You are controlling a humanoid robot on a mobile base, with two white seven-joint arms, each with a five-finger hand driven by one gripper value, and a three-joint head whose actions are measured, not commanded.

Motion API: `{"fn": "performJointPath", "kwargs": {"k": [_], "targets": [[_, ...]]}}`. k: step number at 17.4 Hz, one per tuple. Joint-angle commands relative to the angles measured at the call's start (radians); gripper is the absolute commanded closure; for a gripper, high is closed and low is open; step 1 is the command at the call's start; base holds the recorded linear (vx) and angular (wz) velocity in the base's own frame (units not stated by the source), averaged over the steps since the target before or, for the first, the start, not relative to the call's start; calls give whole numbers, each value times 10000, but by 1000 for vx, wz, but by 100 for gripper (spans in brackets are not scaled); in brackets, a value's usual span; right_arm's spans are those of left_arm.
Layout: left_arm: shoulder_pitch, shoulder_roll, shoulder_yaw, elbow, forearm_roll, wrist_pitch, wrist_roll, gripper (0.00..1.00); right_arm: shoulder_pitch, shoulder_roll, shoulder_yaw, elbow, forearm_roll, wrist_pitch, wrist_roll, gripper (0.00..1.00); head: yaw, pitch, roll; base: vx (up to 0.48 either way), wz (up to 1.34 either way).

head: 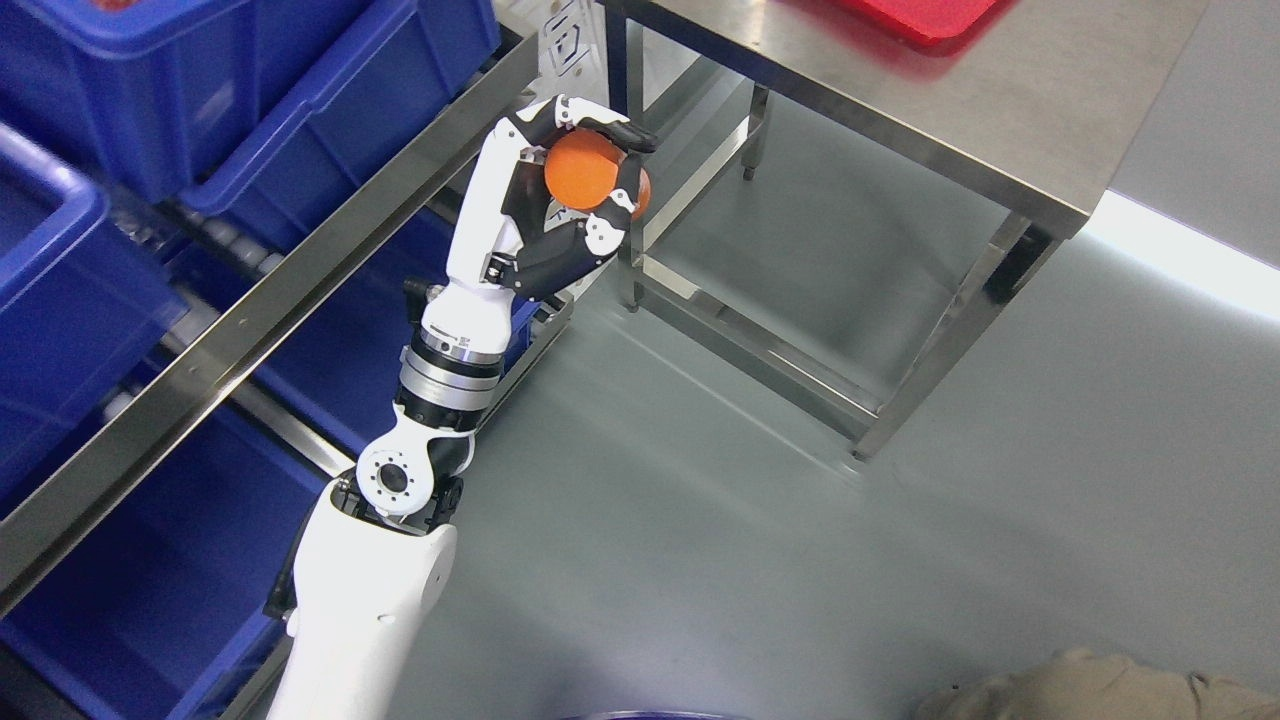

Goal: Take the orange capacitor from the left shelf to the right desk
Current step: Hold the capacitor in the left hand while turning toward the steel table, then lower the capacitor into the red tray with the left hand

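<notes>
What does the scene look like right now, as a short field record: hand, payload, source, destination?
hand: left hand, raised, fingers curled
payload: orange capacitor, held in the hand
source: shelf rail with blue bins, at picture left
destination: steel desk at upper right, red tray on it
position: payload in the air between shelf and desk
right hand: not in view

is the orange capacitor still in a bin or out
Out. The left hand is closed around the orange capacitor, holding it in the air between the blue bins and the steel desk.
</notes>
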Motion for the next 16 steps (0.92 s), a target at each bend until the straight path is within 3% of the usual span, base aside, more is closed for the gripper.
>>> {"fn": "performJointPath", "kwargs": {"k": [1,7,12,16], "targets": [[-560,174,-1494,213,15,316,-8,97,227,-174,-107,-175,61,-7,4,0,0,0,0,322,-366],[-2478,174,-1510,1056,444,1498,53,96,226,-174,-107,-175,61,-7,4,0,0,1,0,337,-350],[-4531,174,-1465,2863,444,2616,99,96,211,-174,-107,-175,61,-7,4,0,0,1,0,323,-260],[-5363,174,-1464,4076,460,3537,99,96,227,-174,-107,-175,61,-7,4,0,0,0,0,302,-119]]}}
